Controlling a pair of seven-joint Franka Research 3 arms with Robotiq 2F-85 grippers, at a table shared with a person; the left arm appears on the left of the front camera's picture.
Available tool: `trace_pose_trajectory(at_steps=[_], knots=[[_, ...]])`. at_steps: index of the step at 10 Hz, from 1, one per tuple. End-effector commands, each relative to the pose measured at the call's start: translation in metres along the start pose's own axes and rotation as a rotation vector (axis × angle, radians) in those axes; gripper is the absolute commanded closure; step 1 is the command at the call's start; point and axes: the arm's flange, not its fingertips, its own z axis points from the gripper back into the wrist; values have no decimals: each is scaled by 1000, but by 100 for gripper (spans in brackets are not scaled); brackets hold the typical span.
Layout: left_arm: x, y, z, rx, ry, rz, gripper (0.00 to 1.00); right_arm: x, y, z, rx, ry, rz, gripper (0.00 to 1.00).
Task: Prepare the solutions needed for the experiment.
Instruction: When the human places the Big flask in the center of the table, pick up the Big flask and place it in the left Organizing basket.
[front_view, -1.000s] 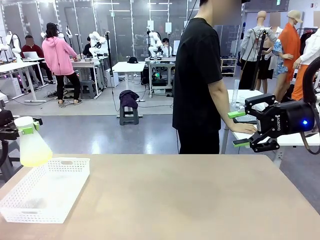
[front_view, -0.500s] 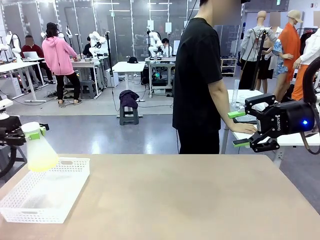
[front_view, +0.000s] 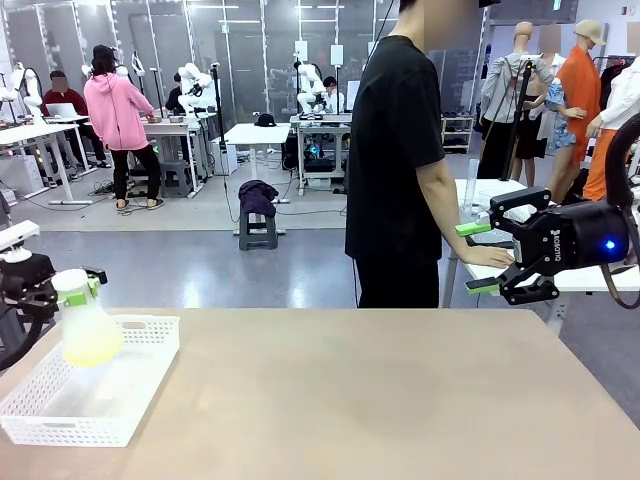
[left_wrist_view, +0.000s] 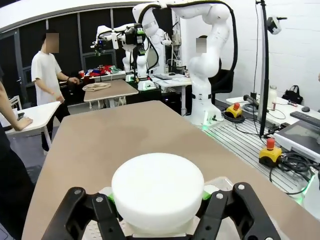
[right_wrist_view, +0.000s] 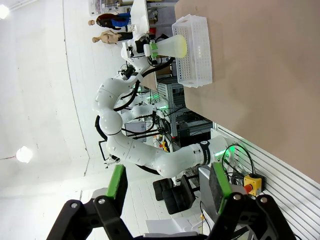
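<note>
the left gripper (front_view: 72, 284) is pinching the neck of the flask (front_view: 87, 323), its pale yellow solutions (front_view: 91, 350) hanging over the white basket's (front_view: 60, 424) far rim at the table's (front_view: 380, 400) left edge. the right gripper (front_view: 478, 257) is gaping empty past the far right edge. the flask is sitting lower than a second ago; the wide tabletop is lying bare.
</note>
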Motion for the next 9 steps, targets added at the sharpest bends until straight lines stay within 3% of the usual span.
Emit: trace_pose_trajectory(at_steps=[1,9], knots=[[-11,12,2,-30,1,-39,76,0,2,0,12,-1,3,17],[-60,16,-7,-76,65,98,76,0,2,0,12,-1,3,17]])
